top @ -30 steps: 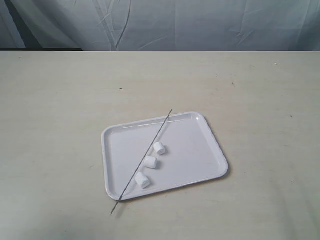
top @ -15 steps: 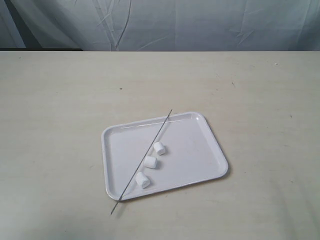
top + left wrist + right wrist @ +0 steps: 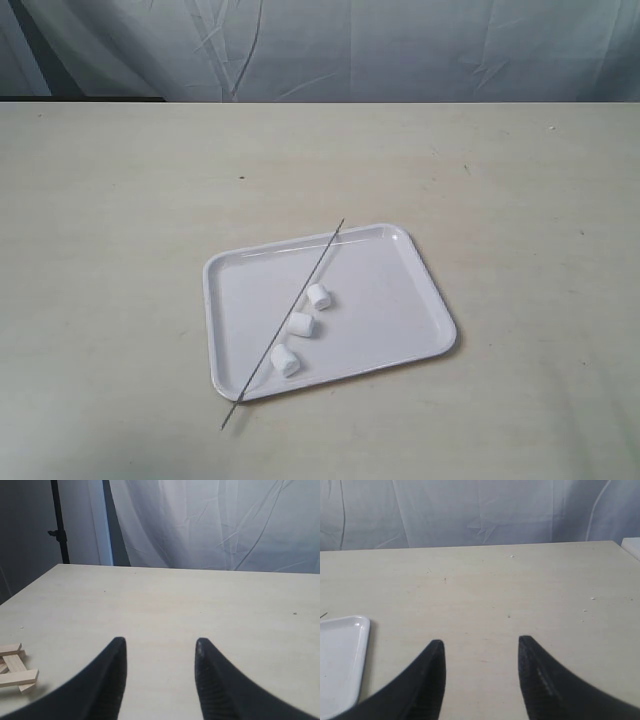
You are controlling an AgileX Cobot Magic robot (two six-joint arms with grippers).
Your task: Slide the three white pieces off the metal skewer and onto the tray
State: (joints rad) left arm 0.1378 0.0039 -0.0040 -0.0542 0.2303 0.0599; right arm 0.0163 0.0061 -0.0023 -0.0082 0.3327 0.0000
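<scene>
The white tray point(image 3: 400, 300) lies mid-table in the exterior view, and one corner of it point(image 3: 342, 652) shows in the right wrist view. Three white pieces point(image 3: 318, 296) point(image 3: 301, 325) point(image 3: 285, 360) lie loose in a row on the tray. The metal skewer point(image 3: 285, 320) rests diagonally across the tray just beside them, its ends past the rim. Neither arm appears in the exterior view. My left gripper point(image 3: 160, 647) is open over bare table. My right gripper point(image 3: 481, 647) is open too, with nothing between its fingers.
A small stack of wooden blocks point(image 3: 15, 667) lies on the table at the edge of the left wrist view. A white curtain hangs behind the table's far edge. A dark stand pole point(image 3: 59, 522) rises beyond the table.
</scene>
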